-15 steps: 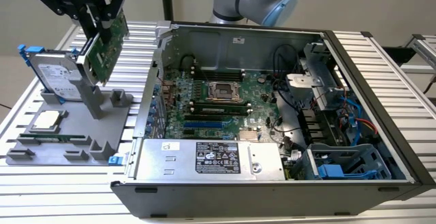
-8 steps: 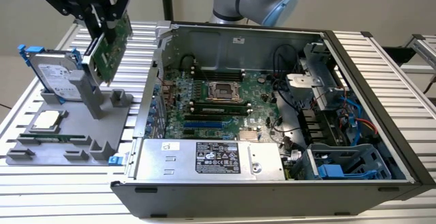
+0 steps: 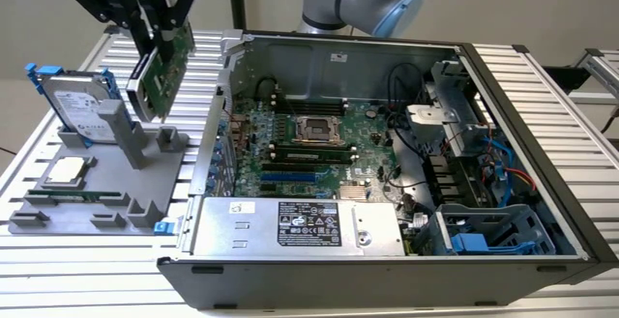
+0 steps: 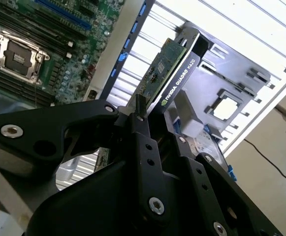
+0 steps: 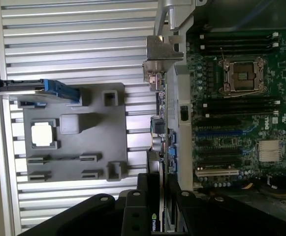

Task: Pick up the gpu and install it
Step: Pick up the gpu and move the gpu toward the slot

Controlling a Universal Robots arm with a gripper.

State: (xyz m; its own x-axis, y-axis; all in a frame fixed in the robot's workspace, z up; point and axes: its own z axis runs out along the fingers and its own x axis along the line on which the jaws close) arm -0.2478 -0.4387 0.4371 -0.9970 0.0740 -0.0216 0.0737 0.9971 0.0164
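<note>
My gripper (image 3: 155,34) is shut on the gpu (image 3: 161,72) and holds it on edge in the air, at the exterior view's upper left. The card hangs above the grey fixture (image 3: 97,187), just outside the open computer case (image 3: 387,64). In the second wrist view the gpu (image 4: 174,69) shows a green board face and a black shroud edge, and the black fingers (image 4: 133,128) clamp its near end. In the first wrist view the gpu's silver bracket (image 5: 158,56) lies beside the case wall, next to the motherboard (image 5: 231,113).
On the grey fixture a silver hard drive with blue rails (image 3: 75,101) stands upright, with a processor chip (image 3: 66,169) and a thin memory stick (image 3: 72,195) lying near it. The case holds the motherboard (image 3: 309,144), a power supply (image 3: 290,224) and cables at the exterior view's right.
</note>
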